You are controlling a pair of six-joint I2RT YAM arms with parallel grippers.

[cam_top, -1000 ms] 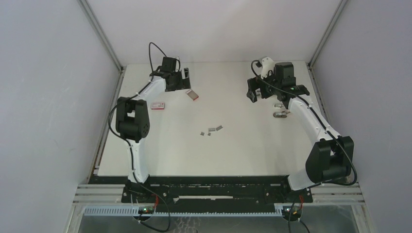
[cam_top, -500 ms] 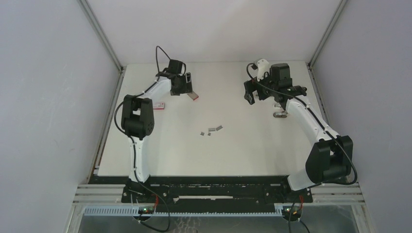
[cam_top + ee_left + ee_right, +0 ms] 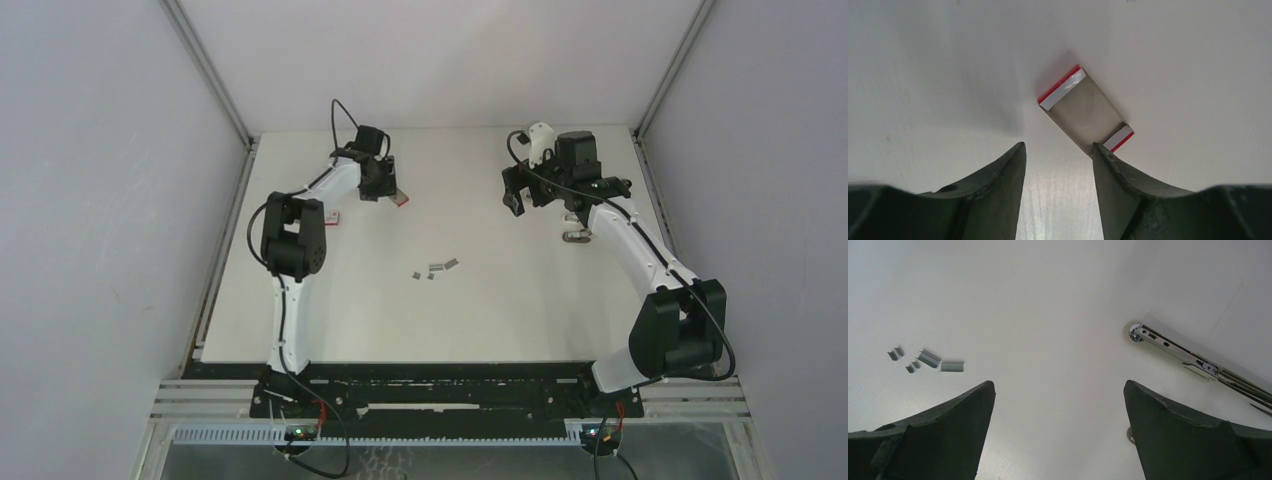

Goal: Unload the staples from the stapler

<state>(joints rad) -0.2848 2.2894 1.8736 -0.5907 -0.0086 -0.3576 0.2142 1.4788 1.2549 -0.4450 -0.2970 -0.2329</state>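
Two claws: the left claw is part-way open with nothing between its fingers. The right claw is spread wide and released, holding nothing.
Left claw, place: low over the white desk toward its far left corner, with its tips just short of a small flat red-and-white rectangular box. One fingertip's edge overlaps the box's corner in the wrist view; whether they touch cannot be told.
Right claw, place: over the far right part of the desk, touching nothing.
Task thing: several tiny short grey metal staples lie loose in a small cluster about the desk's middle, well apart from both claws.
Tool: the long shiny silver metal stapler lies toward the right edge, near the right claw.
Other: a second red-and-white box lies toward the left edge, partly hidden by the left arm.
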